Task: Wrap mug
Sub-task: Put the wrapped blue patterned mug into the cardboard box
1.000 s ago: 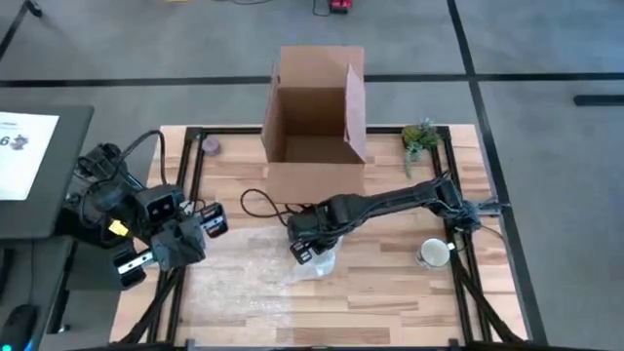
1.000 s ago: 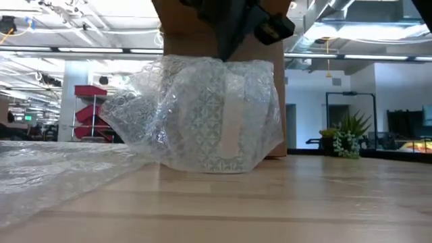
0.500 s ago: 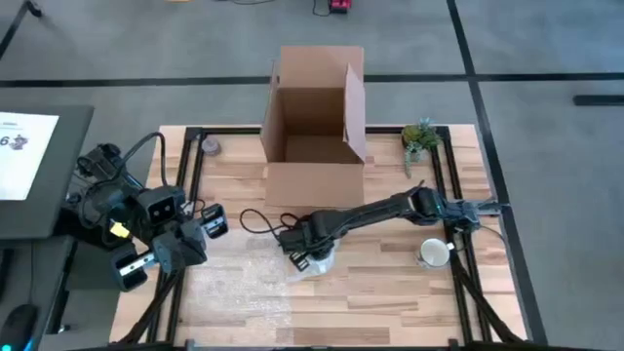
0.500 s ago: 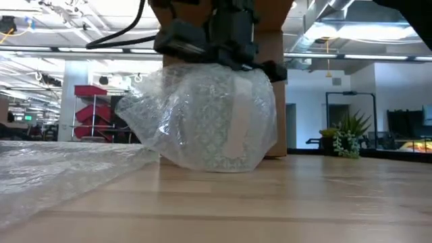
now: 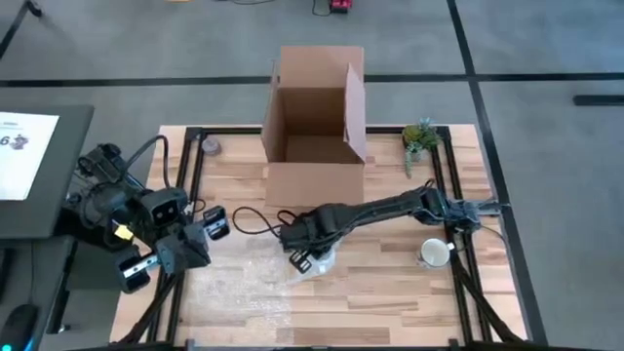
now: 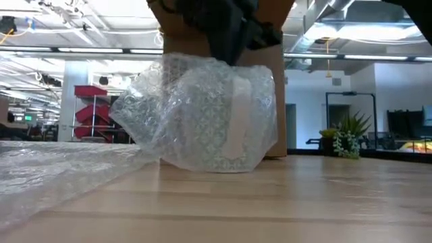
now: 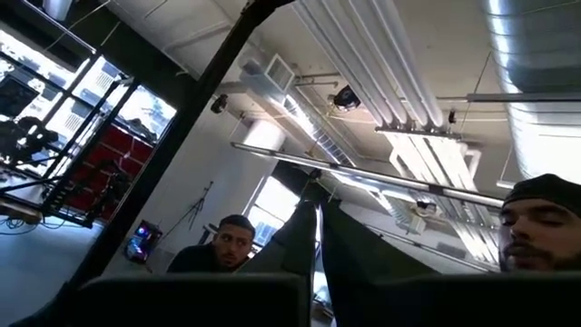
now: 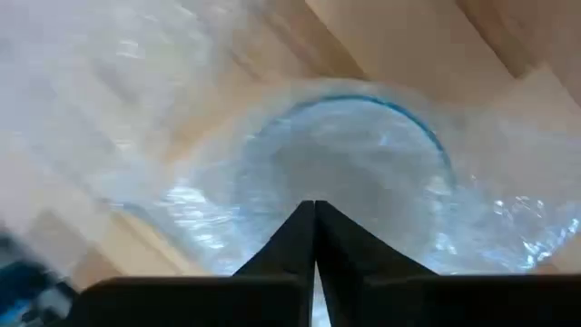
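Observation:
A mug point(image 6: 233, 121) stands on the table under bubble wrap point(image 6: 196, 115); its white handle shows through, and in the right wrist view its blue rim point(image 8: 399, 113) shows under the wrap. The rest of the sheet point(image 5: 244, 283) lies spread toward the table's left. My right gripper point(image 8: 314, 211) is shut, pointing down over the wrapped mouth of the mug point(image 5: 314, 265). My left gripper point(image 7: 317, 222) is shut and points up at the ceiling, at the table's left edge point(image 5: 213, 224). My right gripper meets the bubble wrap over the mug's mouth point(image 8: 345, 173) with its shut fingertips, coming from above and pointing down. Whether a layer is caught between the fingers, I cannot tell. The wrapped mug stands upright on the table, with the wrap slack around it.
An open cardboard box point(image 5: 314, 107) stands at the far middle, with a flap down toward the mug. A second white mug point(image 5: 434, 253) sits at the right edge, a small plant point(image 5: 419, 136) at the far right and a tape roll point(image 5: 210, 147) at the far left. Two people show overhead in the left wrist view.
My right gripper has gone a little toward the table's left edge and turned about above the wrapped mug. The loose wrap on the mug's left side has changed shape, while the mug has stayed on the table.

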`<state>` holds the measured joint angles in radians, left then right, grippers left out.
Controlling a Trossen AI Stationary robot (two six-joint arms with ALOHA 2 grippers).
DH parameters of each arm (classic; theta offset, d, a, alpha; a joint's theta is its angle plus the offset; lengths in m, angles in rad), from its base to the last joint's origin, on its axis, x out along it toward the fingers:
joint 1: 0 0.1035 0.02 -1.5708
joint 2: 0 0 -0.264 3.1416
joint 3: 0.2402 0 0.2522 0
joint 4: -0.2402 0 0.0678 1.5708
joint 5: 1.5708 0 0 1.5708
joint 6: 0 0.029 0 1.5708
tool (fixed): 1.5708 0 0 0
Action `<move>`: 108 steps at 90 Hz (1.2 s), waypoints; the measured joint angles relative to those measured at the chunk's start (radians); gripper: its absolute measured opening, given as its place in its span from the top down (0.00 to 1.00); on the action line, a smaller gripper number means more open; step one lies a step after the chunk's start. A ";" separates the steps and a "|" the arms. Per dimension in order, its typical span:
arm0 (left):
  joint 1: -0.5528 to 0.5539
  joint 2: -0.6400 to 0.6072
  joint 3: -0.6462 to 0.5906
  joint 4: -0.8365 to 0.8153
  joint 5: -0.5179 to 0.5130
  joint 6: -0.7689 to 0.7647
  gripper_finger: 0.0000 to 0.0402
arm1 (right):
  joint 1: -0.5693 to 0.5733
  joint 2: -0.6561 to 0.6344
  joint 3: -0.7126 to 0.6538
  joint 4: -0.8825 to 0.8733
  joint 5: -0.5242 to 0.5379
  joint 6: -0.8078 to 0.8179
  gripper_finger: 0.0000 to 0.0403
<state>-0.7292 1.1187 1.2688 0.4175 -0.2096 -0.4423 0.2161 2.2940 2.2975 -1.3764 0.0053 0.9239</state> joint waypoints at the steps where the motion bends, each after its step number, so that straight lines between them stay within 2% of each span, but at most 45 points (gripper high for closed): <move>1: 0.000 0.000 0.000 -0.001 0.000 0.000 1.00 | 0.000 0.000 0.005 -0.005 -0.001 -0.006 0.98; 11: 0.000 0.000 0.000 -0.006 0.000 -0.001 1.00 | 0.000 0.001 0.059 -0.026 -0.010 -0.064 0.90; 32: -0.001 0.000 0.000 -0.012 0.000 -0.012 1.00 | 0.020 -0.038 0.047 0.027 -0.109 -0.184 0.58; 44: -0.001 0.000 0.000 -0.015 0.004 -0.011 1.00 | 0.054 -0.010 0.036 0.020 -0.110 -0.212 0.40; 55: -0.001 0.000 0.000 -0.018 0.004 -0.011 1.00 | 0.057 0.052 0.031 -0.006 -0.049 -0.175 0.34; 75: -0.001 0.000 0.000 -0.016 0.004 -0.012 1.00 | 0.037 0.146 0.035 -0.009 -0.016 -0.154 0.33; 86: -0.001 0.000 0.000 -0.016 0.004 -0.024 1.00 | 0.032 0.180 0.037 -0.007 -0.014 -0.154 0.40; 95: -0.001 0.000 0.000 -0.014 0.004 -0.026 1.00 | 0.031 0.192 0.038 -0.002 -0.008 -0.154 0.55; 108: -0.001 0.000 0.000 -0.012 0.004 -0.024 1.00 | 0.033 0.181 0.036 -0.004 0.003 -0.157 0.85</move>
<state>-0.7300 1.1187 1.2690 0.4053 -0.2058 -0.4664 0.2489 2.4751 2.3335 -1.3805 0.0084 0.7666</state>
